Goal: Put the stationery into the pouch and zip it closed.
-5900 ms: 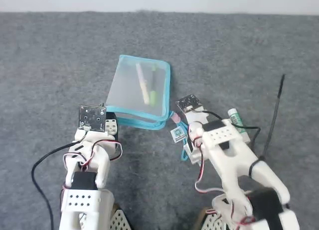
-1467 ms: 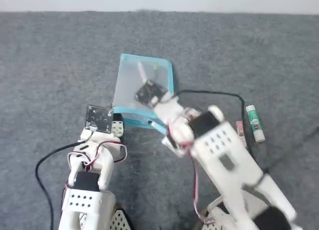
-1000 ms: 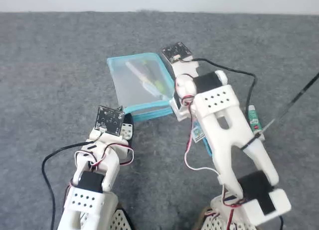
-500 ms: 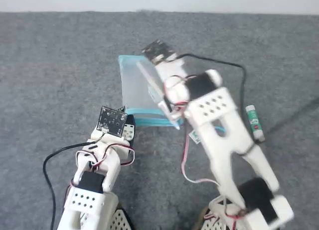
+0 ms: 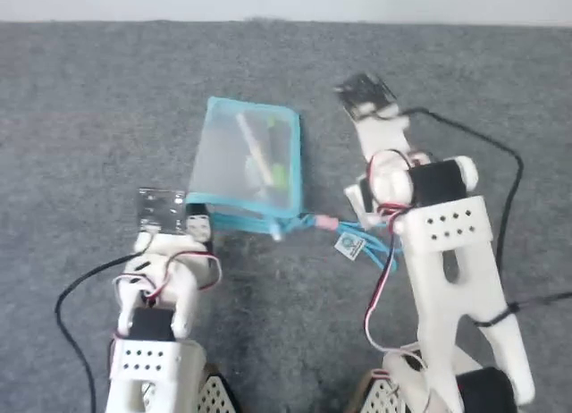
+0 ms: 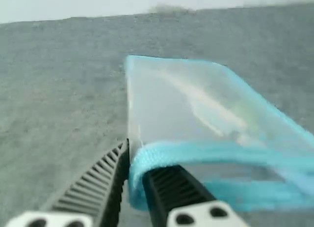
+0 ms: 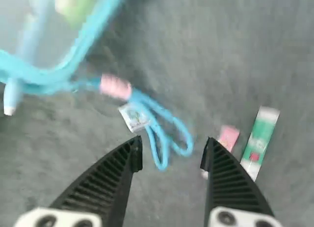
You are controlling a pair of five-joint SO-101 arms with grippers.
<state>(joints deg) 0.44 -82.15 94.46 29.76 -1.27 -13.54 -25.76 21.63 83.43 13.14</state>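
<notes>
High view: the clear, blue-edged pouch [image 5: 250, 167], pens inside, lies just ahead of the left gripper [image 6: 136, 160], whose jaws pinch its zipper corner. The right gripper [image 7: 170, 147] hangs part open and empty over the tagged pull cord [image 7: 133, 116], with a glue stick [image 7: 260, 138] just beside it.

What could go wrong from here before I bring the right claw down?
1. The open right claw hangs over the blue strap loop; it may snag it and tug the pouch.
2. The left claw pinches just the pouch's corner edge, so a tug might pull it free.
3. The glue stick and pink item lie outside; zipping now would likely leave them out.
</notes>
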